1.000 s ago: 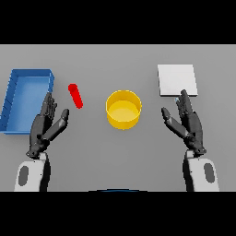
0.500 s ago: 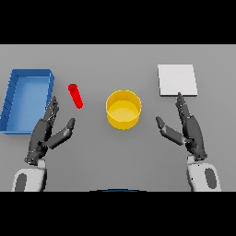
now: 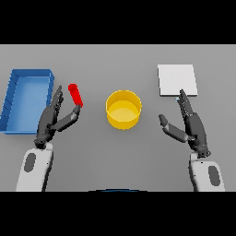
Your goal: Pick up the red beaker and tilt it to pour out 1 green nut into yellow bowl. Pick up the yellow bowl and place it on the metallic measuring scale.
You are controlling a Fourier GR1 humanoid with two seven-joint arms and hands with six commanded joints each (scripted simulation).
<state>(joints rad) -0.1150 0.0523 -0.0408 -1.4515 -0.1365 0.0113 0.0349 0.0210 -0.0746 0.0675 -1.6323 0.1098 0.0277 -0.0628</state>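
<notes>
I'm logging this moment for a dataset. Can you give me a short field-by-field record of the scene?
table: grey
red beaker: left of centre, not yet grasped
yellow bowl: centre of table, upright
metallic measuring scale: far right, flat, nothing on it
blue tray: far left
left hand: open, fingers beside the beaker, thumb tip near its lower end
right hand: open, near the scale's front edge, holding nothing
task stage: reaching for the beaker; nothing poured

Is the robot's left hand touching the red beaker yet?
Cannot tell. In the head view the left hand has its thumb tip right at the red beaker's lower end, but no clear contact or gap shows.
</notes>
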